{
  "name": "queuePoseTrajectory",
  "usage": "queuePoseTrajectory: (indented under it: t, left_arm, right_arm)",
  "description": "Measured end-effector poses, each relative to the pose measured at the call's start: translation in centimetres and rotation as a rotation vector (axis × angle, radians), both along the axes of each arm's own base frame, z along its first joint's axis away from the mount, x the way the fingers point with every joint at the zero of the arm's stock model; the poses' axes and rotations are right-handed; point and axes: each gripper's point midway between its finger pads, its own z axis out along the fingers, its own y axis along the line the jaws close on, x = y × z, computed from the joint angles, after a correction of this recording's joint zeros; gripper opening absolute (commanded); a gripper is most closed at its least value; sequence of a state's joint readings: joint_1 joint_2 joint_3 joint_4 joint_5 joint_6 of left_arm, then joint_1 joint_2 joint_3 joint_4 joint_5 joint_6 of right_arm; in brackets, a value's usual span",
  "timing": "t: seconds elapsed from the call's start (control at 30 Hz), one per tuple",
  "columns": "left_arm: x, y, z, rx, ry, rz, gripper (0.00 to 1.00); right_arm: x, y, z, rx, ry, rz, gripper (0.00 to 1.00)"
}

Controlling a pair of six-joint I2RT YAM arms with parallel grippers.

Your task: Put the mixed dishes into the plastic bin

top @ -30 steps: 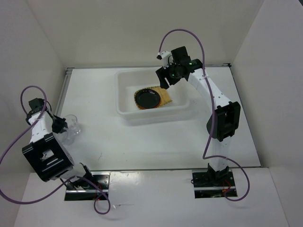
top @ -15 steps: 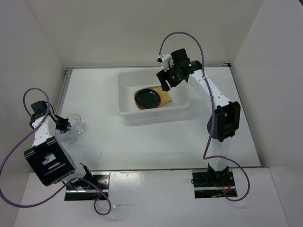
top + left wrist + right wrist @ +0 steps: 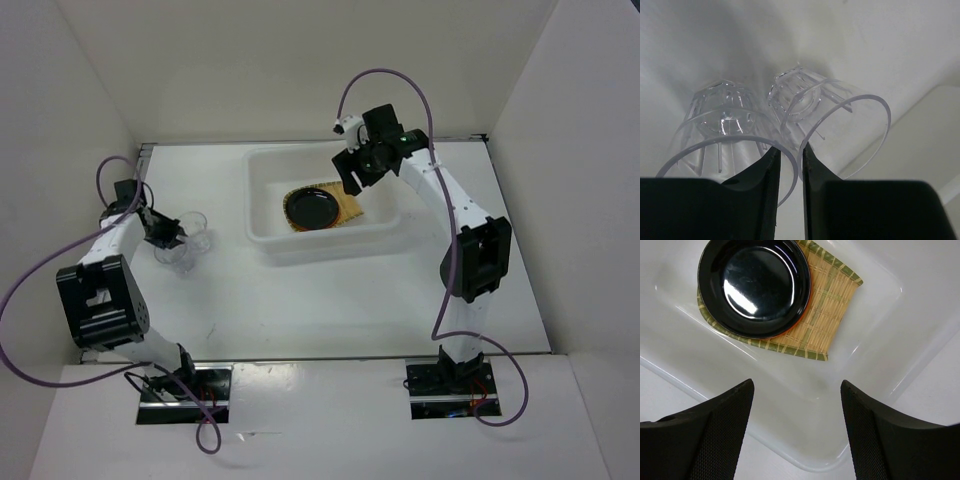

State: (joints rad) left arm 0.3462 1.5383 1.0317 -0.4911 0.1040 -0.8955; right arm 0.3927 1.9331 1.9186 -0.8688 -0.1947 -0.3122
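The left hand (image 3: 171, 237) was at the left side of the white desk (image 3: 330, 300), well apart from the large rectangular translucent white plastic bin (image 3: 262, 205). Its fingers were pressed almost together, with only a thin slit between them. Two clear glass cups (image 3: 190, 242) with faceted bases lay side by side in front of that hand in the left wrist view. Their open mouths faced the camera and their bases pointed away. Their rims met in the slit, so the left hand (image 3: 791, 200) was pinching the clear glass cups (image 3: 801, 102) by the walls where they touched. I could not tell whether the cups rested on the desk or hung just above it. The right hand (image 3: 350, 176) hovered over the far right part of the bin, fingers spread wide and gripping nothing. Through the right wrist camera, the right hand (image 3: 796, 432) looked straight down into the bin (image 3: 880, 355). On the bin's floor lay a tan woven bamboo tray with one rounded end (image 3: 829, 302). A small round glossy black plate (image 3: 754, 287) sat on the tray's rounded end. A thin sliver of a small round orange plate (image 3: 789, 332) showed under the black plate's lower rim. From above, the black plate (image 3: 313, 208) and the tray (image 3: 351, 205) sat near the middle of the bin.
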Motion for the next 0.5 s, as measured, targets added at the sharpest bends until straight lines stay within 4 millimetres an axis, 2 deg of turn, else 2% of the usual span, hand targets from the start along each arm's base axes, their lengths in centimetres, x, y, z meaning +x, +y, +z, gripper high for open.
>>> queuePoseTrajectory:
  t: [0.17, 0.3, 0.4, 0.43, 0.5]
  left_arm:
    - [4.2, -2.8, -0.3, -0.034, -0.014, -0.058, 0.06]
    - [6.6, -4.7, -0.1, -0.058, -0.041, -0.098, 0.2]
    - [7.1, -5.3, 0.1, -0.065, -0.045, -0.112, 0.37]
    - [7.2, -5.4, 0.2, -0.067, -0.047, -0.116, 0.49]
    - [7.4, -5.5, 0.2, -0.067, -0.04, -0.122, 0.57]
  right_arm:
    - [-0.3, -0.1, 0.4, 0.002, -0.006, 0.0, 0.77]
    - [-0.4, -0.2, 0.7, 0.003, -0.011, 0.001, 0.77]
    - [-0.5, -0.2, 0.8, 0.004, -0.016, 0.003, 0.77]
    - [-0.5, -0.2, 0.8, 0.003, -0.015, 0.003, 0.77]
    - [-0.7, -0.3, 0.8, 0.001, -0.013, 0.004, 0.77]
